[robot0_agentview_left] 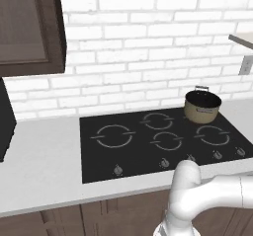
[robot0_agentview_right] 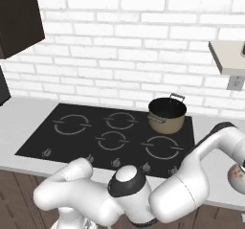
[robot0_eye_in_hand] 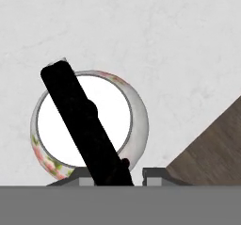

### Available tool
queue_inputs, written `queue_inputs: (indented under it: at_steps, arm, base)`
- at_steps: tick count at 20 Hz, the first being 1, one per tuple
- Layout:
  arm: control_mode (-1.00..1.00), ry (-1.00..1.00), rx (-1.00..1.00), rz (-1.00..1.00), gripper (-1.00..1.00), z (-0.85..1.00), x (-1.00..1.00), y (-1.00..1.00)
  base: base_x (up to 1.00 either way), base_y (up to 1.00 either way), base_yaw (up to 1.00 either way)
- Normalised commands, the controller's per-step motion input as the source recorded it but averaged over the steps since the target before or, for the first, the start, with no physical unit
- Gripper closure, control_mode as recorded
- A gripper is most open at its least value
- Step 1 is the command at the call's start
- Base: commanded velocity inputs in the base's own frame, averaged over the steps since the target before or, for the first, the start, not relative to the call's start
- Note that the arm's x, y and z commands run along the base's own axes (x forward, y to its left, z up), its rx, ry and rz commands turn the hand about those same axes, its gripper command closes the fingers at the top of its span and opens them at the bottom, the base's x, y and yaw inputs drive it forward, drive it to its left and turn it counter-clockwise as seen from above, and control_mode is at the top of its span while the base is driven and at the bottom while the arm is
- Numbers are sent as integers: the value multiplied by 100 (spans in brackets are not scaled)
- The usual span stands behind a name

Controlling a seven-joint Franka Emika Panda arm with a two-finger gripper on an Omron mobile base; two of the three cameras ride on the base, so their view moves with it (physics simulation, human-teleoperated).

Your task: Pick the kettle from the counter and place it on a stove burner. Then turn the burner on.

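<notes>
The small white kettle, flowered round its side, sits right under my hand on the pale counter. Its black handle runs slantwise across the lid, and its lower end lies between my fingertips. My gripper is open: the left fingertip is against the handle and a small gap shows at the right one. The kettle also peeks in at the right edge of the right base view, right of the cooktop. The largest stove burner is the bare far-left ring on the black glass.
A tan-and-black pot stands on the back right ring. Knobs line the cooktop's front edge. Dark cabinet wood shows past the counter edge beside the kettle. A black appliance stands at the far left.
</notes>
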Motion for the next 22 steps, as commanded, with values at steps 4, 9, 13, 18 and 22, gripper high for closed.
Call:
queue_inputs:
  at_steps: [4,9,13,18,22]
  arm:
    - [-100,-6,0,0,100,0,0,9]
    - [-100,-18,0,-1,100,3,-5,35]
    - [-100,-40,3,0,100,63,-51,87]
    - [-100,-49,4,-1,100,73,-52,100]
    - [-100,-59,0,-9,100,55,-38,100]
  base:
    - [0,0,0]
    - [0,0,0]
    - [0,0,0]
    - [0,0,0]
    - [0,0,0]
